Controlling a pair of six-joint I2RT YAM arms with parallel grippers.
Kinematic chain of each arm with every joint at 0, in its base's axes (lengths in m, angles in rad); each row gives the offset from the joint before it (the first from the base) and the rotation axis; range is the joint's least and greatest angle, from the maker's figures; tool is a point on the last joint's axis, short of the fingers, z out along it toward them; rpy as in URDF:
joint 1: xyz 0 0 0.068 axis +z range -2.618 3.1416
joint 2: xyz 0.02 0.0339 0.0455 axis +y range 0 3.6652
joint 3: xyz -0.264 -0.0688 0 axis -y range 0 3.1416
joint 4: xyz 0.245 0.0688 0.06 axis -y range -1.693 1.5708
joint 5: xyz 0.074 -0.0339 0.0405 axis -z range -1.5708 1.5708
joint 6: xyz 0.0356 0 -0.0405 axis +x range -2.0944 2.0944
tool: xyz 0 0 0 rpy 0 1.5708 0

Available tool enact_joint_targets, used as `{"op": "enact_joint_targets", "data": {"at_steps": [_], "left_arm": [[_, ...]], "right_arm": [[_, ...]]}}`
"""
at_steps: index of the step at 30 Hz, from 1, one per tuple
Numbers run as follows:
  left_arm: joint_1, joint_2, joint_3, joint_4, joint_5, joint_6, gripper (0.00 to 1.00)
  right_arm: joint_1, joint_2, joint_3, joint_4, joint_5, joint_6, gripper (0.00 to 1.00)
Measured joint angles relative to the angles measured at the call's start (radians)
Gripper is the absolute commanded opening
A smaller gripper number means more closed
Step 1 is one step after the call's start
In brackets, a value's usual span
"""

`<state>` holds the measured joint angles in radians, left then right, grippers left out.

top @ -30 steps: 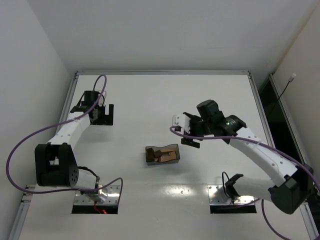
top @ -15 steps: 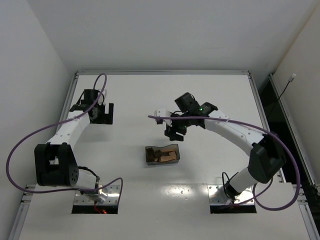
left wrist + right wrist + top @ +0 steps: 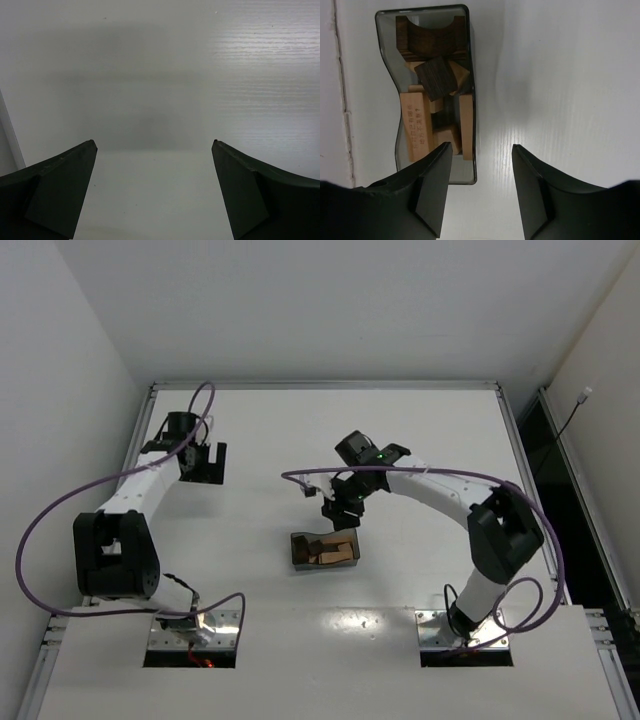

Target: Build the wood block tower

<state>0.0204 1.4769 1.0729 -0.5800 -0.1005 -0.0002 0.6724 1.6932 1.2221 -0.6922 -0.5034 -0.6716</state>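
Across the white table [image 3: 430,430], items by size:

1. Right arm: reaches from the near right to the centre. The right gripper [image 3: 481,146] hangs above the bin with its jaws parted and nothing between them. One finger is over the bin and the other over bare table, so a long wall lies beneath the gap.
2. Left arm: stands far left. The left gripper [image 3: 155,145] is spread wide over bare tabletop and is empty.
3. Dark translucent bin [image 3: 387,75]: sits at the table's centre, well apart from the left gripper.
4. Wooden blocks: all heaped inside the bin.
   - dark notched piece [image 3: 431,36], at the left end
   - tan printed bar [image 3: 414,130]
   - dark cube [image 3: 435,77], tilted on top

Step, by my reckoning: first pick, with no tower begun. The next move calls for centring over the heap and taking a top block, likely the cube, without catching the wall.
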Motion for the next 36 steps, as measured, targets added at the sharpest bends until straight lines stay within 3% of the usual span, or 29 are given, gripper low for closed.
{"op": "enact_joint_targets", "data": {"at_steps": [12, 18, 21, 24, 25, 31, 36], "left_arm": [[0.035, 0.052, 0.037, -0.004, 0.0, 0.022, 1.0], [0.047, 0.093, 0.065, -0.008, 0.0, 0.026, 1.0], [0.049, 0.115, 0.089, -0.009, 0.0, 0.035, 1.0], [0.06, 0.137, 0.119, -0.009, 0.0, 0.045, 1.0], [0.064, 0.144, 0.13, -0.011, 0.0, 0.045, 1.0], [0.093, 0.18, 0.181, -0.007, 0.001, 0.043, 1.0], [0.097, 0.18, 0.183, -0.01, -0.002, -0.012, 1.0]], "right_arm": [[0.0, 0.104, 0.005, -0.004, 0.003, -0.05, 0.48], [0.0, 0.144, 0.007, -0.017, 0.012, -0.088, 0.42], [0.0, 0.167, 0.008, -0.025, 0.024, -0.106, 0.36], [-0.001, 0.18, 0.008, -0.034, 0.03, -0.123, 0.14], [-0.001, 0.182, 0.008, -0.037, 0.032, -0.128, 0.0], [-0.002, 0.185, 0.013, -0.041, 0.048, -0.133, 0.0], [-0.026, 0.153, 0.013, 0.041, 0.151, -0.012, 0.0]]}}
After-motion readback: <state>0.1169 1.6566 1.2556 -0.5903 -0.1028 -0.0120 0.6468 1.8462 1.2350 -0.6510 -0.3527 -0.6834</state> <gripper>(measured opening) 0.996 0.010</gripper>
